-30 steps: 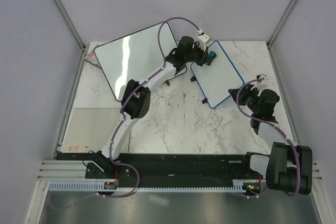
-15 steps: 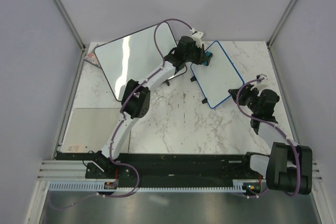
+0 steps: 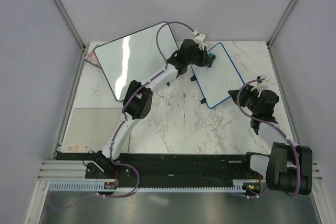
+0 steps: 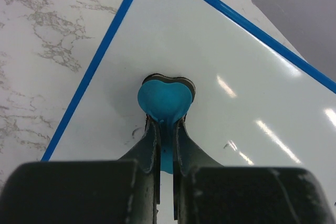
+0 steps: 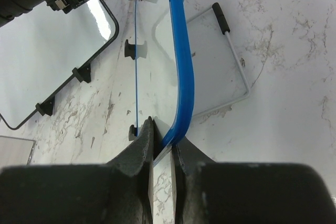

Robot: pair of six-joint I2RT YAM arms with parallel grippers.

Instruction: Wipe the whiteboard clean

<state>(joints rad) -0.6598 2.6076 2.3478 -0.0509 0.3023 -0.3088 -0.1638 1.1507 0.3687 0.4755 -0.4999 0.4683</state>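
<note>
Blue-framed whiteboard (image 3: 218, 80) sits far right on the marble table (image 3: 173, 114). Looks light, stiff, glossy, prob slidey when pushed, so grab the frame edge imo. Right gripper (image 5: 164, 141) is pinching its near corner rim, and left gripper (image 4: 165, 129) is clamped tight on a blue eraser (image 4: 165, 95) pressed against the board.

SITE: robot lab test cell | EVIDENCE: left arm (image 3: 137, 102) and right arm (image 3: 286, 167) bolted to a black base rail (image 3: 178, 162) at the marble-patterned desk (image 3: 178, 124) edge | ENCLOSURE: plain grey panel walls (image 3: 26, 77) on aluminium posts (image 3: 62, 10) | WIRING: slotted cable duct (image 3: 178, 187) in front, purple cables (image 3: 176, 23) along the arms
</note>
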